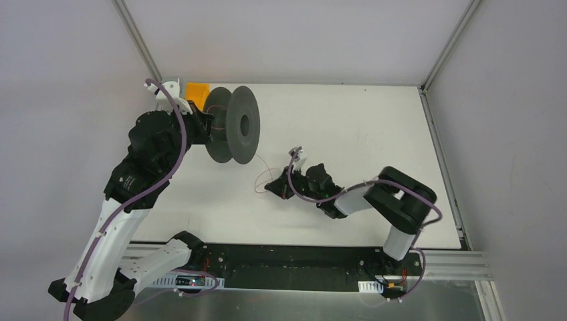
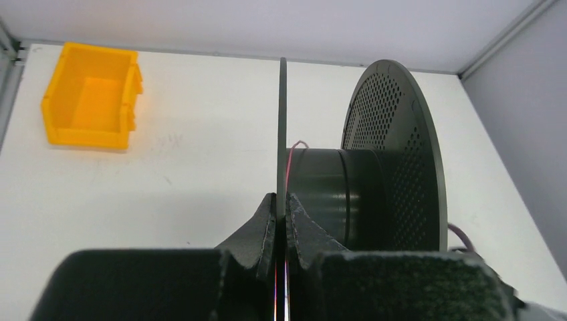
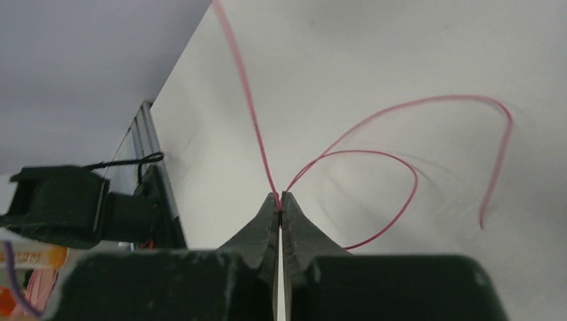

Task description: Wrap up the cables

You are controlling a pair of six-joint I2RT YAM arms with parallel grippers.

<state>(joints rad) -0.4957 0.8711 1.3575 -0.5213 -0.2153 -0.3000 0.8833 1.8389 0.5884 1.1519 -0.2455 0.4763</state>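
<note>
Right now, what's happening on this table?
The left gripper is clamped on one thin disc of the dark spool, holding it with its discs upright near the yellow bin. The right gripper is pinched shut on the thin red wire, which leads toward the spool. Its loose end curls over the table.

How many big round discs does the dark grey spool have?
2. One thin dark grey disc, edge-on, is pinched in the left end effector; the other dark grey perforated disc stands beyond the hub.
</note>
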